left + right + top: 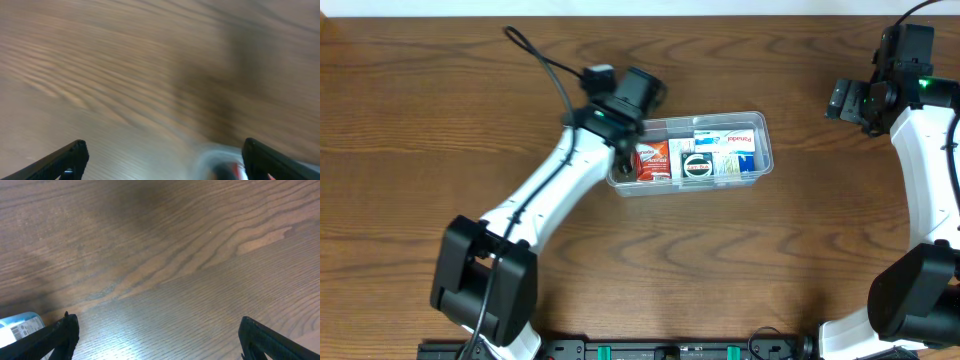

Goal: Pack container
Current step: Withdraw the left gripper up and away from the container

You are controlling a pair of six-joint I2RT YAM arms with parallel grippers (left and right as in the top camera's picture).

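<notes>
The clear plastic container [764, 150] lies at the table's middle. It holds a red packet [653, 160], a black and white box [698, 166] and white and blue boxes [740, 140]. My left gripper [623, 165] hangs over the container's left end. In the blurred left wrist view the left gripper [165, 150] is open with nothing between its fingers. A smeared clear rim with something red [227, 167] shows at the bottom right of that view. My right gripper [840, 100] is far to the right of the container. The right gripper [157, 325] is open over bare wood.
The table [440, 90] is dark wood. A blue and white labelled thing [20, 327] shows at the lower left edge of the right wrist view. The left arm's cable [545, 65] loops over the table behind the arm.
</notes>
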